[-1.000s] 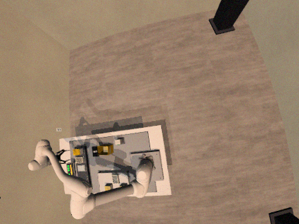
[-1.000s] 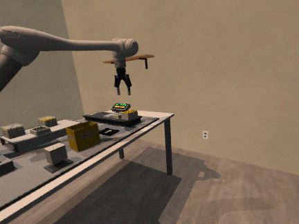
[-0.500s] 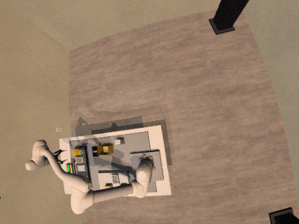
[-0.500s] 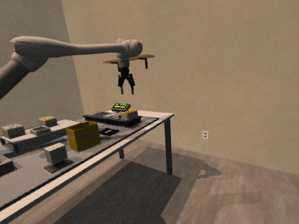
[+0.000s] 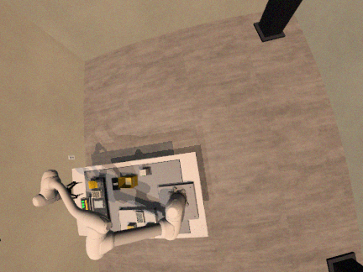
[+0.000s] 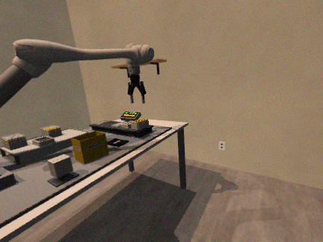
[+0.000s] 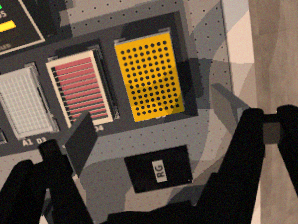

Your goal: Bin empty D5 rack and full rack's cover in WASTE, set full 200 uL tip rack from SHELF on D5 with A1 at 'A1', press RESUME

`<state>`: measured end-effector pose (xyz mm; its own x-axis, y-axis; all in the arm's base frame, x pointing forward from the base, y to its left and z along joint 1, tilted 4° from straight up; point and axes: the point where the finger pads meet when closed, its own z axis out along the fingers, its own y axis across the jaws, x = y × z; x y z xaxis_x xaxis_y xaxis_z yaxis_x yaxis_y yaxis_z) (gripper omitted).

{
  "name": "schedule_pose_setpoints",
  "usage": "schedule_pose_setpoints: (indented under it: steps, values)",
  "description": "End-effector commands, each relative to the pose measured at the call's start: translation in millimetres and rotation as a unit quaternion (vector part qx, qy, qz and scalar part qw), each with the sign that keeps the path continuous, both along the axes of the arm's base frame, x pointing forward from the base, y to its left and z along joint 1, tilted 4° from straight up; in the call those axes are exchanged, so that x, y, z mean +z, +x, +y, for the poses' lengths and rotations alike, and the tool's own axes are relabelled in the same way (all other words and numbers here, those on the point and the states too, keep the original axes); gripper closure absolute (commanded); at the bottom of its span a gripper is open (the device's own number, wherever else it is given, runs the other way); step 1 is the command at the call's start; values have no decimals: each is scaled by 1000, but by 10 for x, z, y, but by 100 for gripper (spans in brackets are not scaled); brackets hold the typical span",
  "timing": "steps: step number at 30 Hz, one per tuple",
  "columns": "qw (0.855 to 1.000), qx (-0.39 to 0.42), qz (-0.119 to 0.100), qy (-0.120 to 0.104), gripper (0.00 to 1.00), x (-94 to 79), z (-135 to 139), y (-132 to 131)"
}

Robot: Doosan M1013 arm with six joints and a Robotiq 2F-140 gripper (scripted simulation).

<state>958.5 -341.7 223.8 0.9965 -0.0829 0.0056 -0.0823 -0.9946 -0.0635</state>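
Right at the near edge of the wrist view, the gripper (image 7: 165,165) hangs with its two dark fingers spread well apart and nothing between them, high above the table (image 6: 164,128) as the side view shows. Just beyond the fingers lies the black regrip pad (image 7: 158,169) marked RG, bare on the grey deck. Next out, the prize: the yellow tip rack (image 7: 148,78) sits flat in its slot at the right end of the deck row, its grid of holes showing dark and no cover on it, so I judge this to be the spent rack that has to go. To its left is the red-striped reservoir (image 7: 80,88), uncovered, and further left a pale well plate (image 7: 22,102), also uncovered. At the far left corner a slice of the control panel (image 7: 12,22) peeks in. In the side view the yellow waste bin (image 6: 90,146) stands well apart from the rack, nearer the camera along the table. So the step in hand looks like the approach for the first pickup. The next move calls for centring over the yellow rack, coming straight down with the fingers wide enough to straddle it, then closing on its sides. Watch the exit route: the lift-away must swing clear of the reservoir and plate, not across them.
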Motion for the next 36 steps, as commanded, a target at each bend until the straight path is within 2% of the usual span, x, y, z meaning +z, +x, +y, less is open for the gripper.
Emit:
schedule_pose_setpoints:
  steps: [1, 36]
  values:
    - [1000, 0, 0, 0, 23, -44, 3, 0]
    - [1000, 0, 0, 0, 23, -543, 34, 5]
